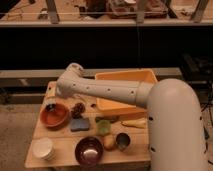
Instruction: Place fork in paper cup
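Note:
The paper cup (42, 148), off-white and short, stands at the front left corner of the wooden table (60, 139). My arm (100, 90) reaches from the right across the table to the left. My gripper (50, 104) hangs down at the arm's end, over the back rim of a red-brown bowl (54, 116), well behind the paper cup. I cannot make out the fork; it is hidden or too slim to pick out near the gripper.
An orange bin (125, 82) sits at the back right under the arm. A pine cone (77, 109), a blue sponge (79, 124), a green object (103, 126), a purple bowl (89, 150), a shiny metal cup (122, 141) and a yellowish item (134, 122) lie on the table.

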